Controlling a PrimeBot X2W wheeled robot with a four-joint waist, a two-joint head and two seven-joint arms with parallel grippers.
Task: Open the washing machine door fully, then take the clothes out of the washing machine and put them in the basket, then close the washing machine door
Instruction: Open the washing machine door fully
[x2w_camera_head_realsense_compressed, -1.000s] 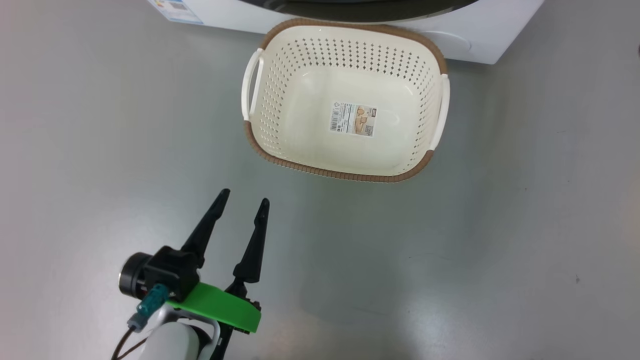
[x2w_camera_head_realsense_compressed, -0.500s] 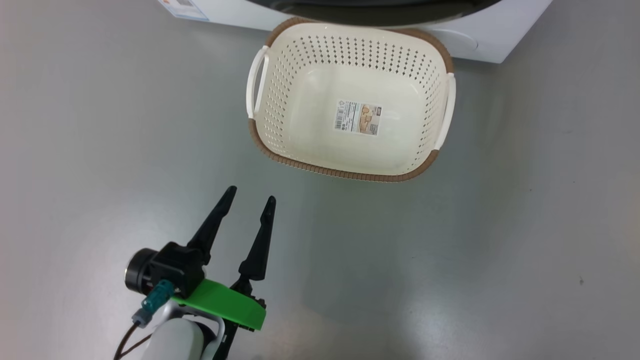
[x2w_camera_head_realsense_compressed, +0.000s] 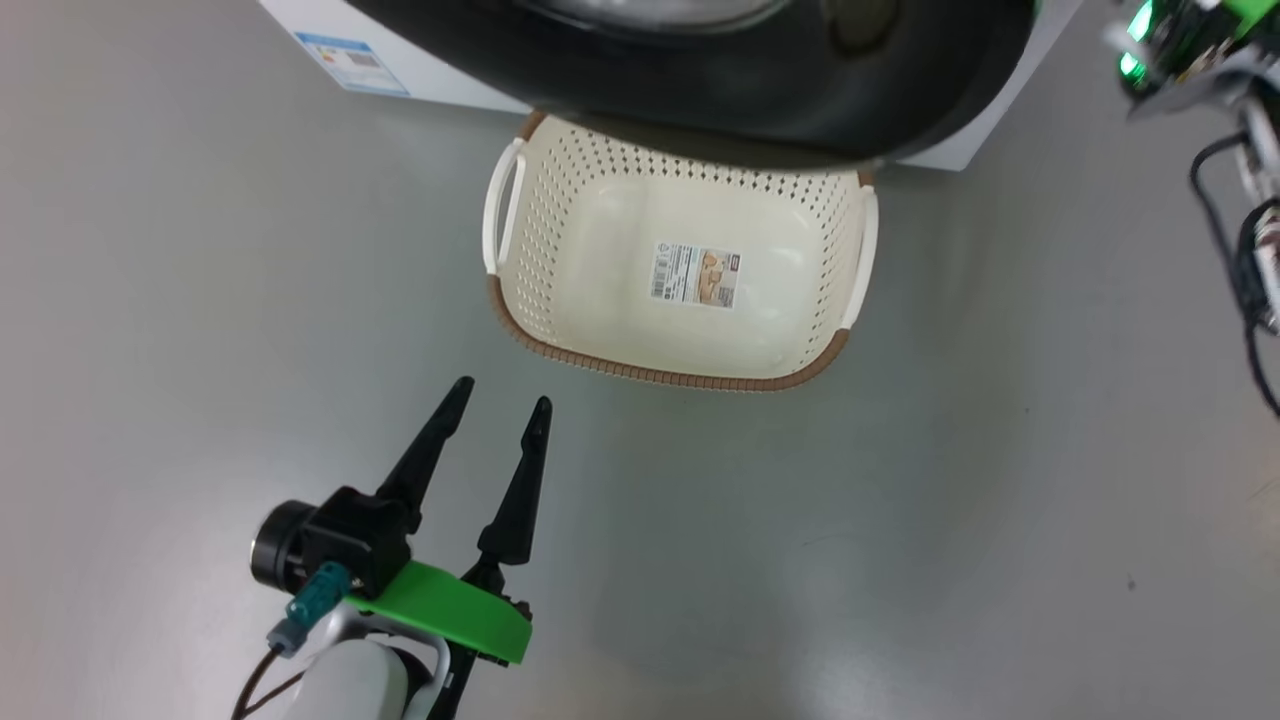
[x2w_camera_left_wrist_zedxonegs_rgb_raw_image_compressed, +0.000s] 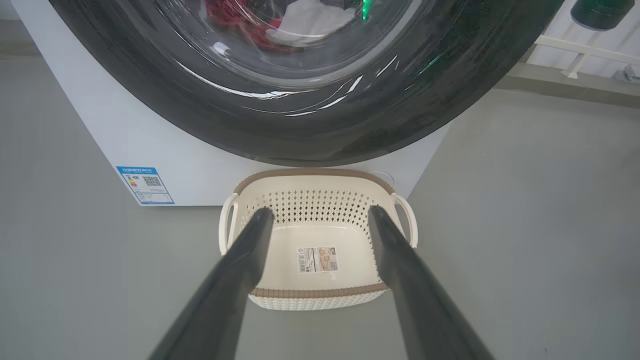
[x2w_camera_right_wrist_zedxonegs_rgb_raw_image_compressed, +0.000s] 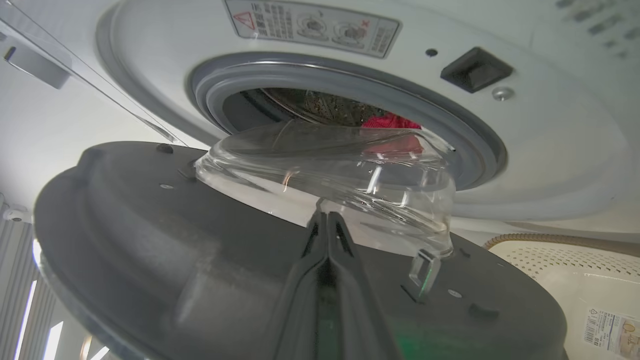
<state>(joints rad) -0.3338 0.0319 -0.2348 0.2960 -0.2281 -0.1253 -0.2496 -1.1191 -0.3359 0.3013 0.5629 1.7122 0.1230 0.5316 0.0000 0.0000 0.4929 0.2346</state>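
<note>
Washing machine (x2w_camera_left_wrist_zedxonegs_rgb_raw_image_compressed: 100, 125) at twelve o'clock in the head view, door (x2w_camera_head_realsense_compressed: 760, 90) swung partly open over the basket (x2w_camera_head_realsense_compressed: 540, 250) on the floor. Red clothes (x2w_camera_right_wrist_zedxonegs_rgb_raw_image_compressed: 387, 121) sit in the drum. Left gripper (x2w_camera_head_realsense_compressed: 501, 392) at seven o'clock, fingers apart, empty. Right gripper (x2w_camera_right_wrist_zedxonegs_rgb_raw_image_compressed: 324, 220) has its fingers pressed together by the door's glass.

The basket (x2w_camera_head_realsense_compressed: 660, 377) stands on the floor (x2w_camera_head_realsense_compressed: 1000, 500), just before the washing machine (x2w_camera_head_realsense_compressed: 440, 80). The washing machine door (x2w_camera_head_realsense_compressed: 750, 100) juts out over the basket's far rim. The clothes (x2w_camera_right_wrist_zedxonegs_rgb_raw_image_compressed: 387, 121) lie inside the machine, behind and above the basket. The left gripper (x2w_camera_head_realsense_compressed: 500, 392) is before the basket's near left corner, apart from it.
</note>
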